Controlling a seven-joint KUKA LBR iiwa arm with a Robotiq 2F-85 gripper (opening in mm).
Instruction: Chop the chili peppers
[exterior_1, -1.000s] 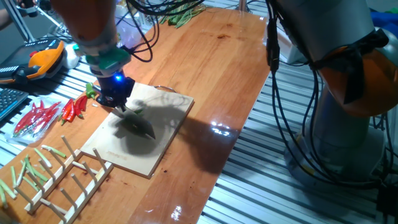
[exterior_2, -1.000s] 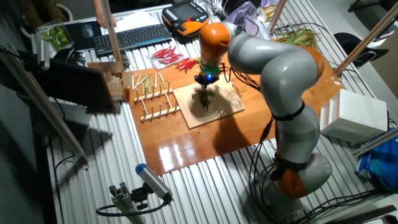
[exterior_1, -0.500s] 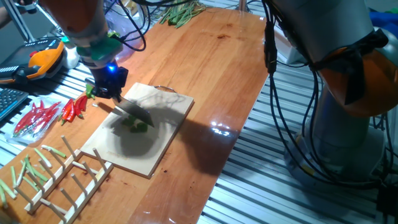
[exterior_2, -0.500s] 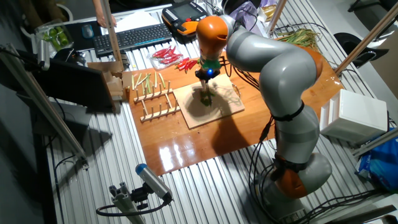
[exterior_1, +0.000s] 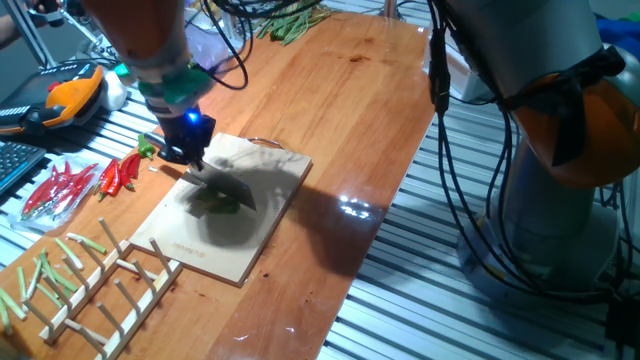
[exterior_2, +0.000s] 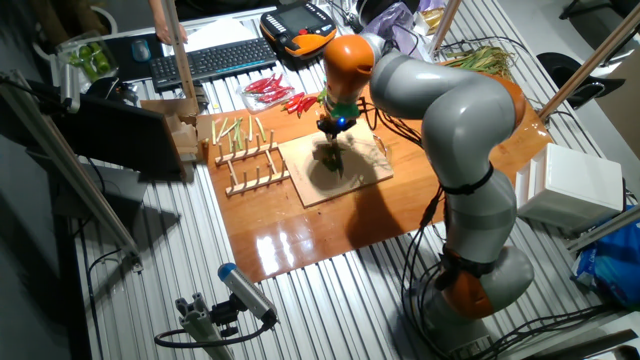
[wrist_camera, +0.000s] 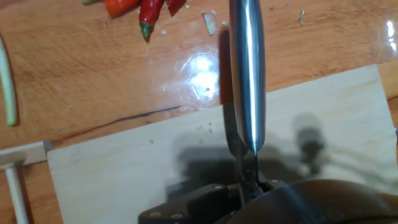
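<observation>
Over at nine o'clock on the counter (exterior_1: 360, 90) the red chilies (exterior_1: 118, 172) lie in a loose heap, well apart from the action, and at seven o'clock the wooden rack (exterior_1: 105, 285) sits beside pale green stalks (exterior_1: 40, 272). Neither belongs to this job.

Moving right, the cutting board (exterior_1: 262, 235) sits near the middle, and here's the business end: the tool (exterior_1: 190, 160) is down low over the board's upper left part, clamped on a knife (exterior_1: 222, 185). In the hand view the steel handle (wrist_camera: 247, 74) runs straight up toward twelve o'clock, pinched at the bottom of the picture between closed jaws.

The chili peppers (exterior_1: 215, 203) show as a small green patch on the board, just under and beside the blade, partly lost in the arm's shadow. In the other fixed view they are a greenish smudge (exterior_2: 330, 160) below the tool, too small to count pieces. The hand view does not show them at all.

So where do we stand? Chopping looks under way, knife at the green bits. Whether they are already in several pieces cannot be told; my read is that more cuts are wanted before it is finished.
</observation>
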